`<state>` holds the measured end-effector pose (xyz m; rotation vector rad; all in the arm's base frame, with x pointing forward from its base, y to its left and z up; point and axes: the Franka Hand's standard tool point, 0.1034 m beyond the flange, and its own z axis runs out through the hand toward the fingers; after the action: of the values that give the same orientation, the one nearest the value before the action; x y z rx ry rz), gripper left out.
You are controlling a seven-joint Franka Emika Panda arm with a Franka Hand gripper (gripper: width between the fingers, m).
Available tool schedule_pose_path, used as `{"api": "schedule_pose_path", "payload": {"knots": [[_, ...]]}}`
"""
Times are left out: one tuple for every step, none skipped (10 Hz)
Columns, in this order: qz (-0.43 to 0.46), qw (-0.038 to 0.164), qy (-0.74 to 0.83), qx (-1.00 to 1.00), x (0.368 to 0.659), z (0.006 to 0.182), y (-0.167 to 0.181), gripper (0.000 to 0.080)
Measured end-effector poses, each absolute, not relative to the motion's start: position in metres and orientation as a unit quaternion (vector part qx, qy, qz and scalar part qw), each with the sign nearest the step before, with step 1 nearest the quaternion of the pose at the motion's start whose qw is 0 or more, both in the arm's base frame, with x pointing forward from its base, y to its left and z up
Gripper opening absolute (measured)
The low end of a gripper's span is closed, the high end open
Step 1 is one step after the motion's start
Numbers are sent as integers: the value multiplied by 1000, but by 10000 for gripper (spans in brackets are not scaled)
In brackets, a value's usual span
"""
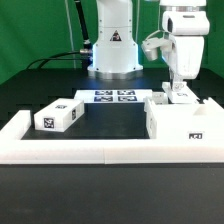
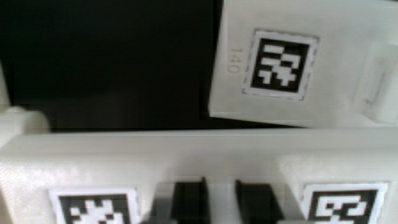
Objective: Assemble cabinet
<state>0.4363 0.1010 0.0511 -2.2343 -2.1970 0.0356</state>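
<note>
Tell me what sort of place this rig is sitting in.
Most likely a robotics lab bench: a black table edged by a low white border wall, the marker board lying on it, and a green curtain behind.

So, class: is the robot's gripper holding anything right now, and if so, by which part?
It cannot be told. The gripper sits at the top of the large white box, but whether its fingers are closed on an edge is unclear.
</note>
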Motion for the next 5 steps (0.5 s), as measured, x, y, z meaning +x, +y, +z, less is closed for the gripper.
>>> {"api": "schedule_pose_path", "payload": {"knots": [[10, 3, -700, -714, 440, 52, 100, 70], [10, 1, -699, -715, 444, 54, 99, 70], [8, 0, -698, -716, 447, 56, 100, 70], [9, 1, -698, -716, 446, 55, 100, 70], [10, 1, -698, -716, 446, 54, 100, 70]]}}
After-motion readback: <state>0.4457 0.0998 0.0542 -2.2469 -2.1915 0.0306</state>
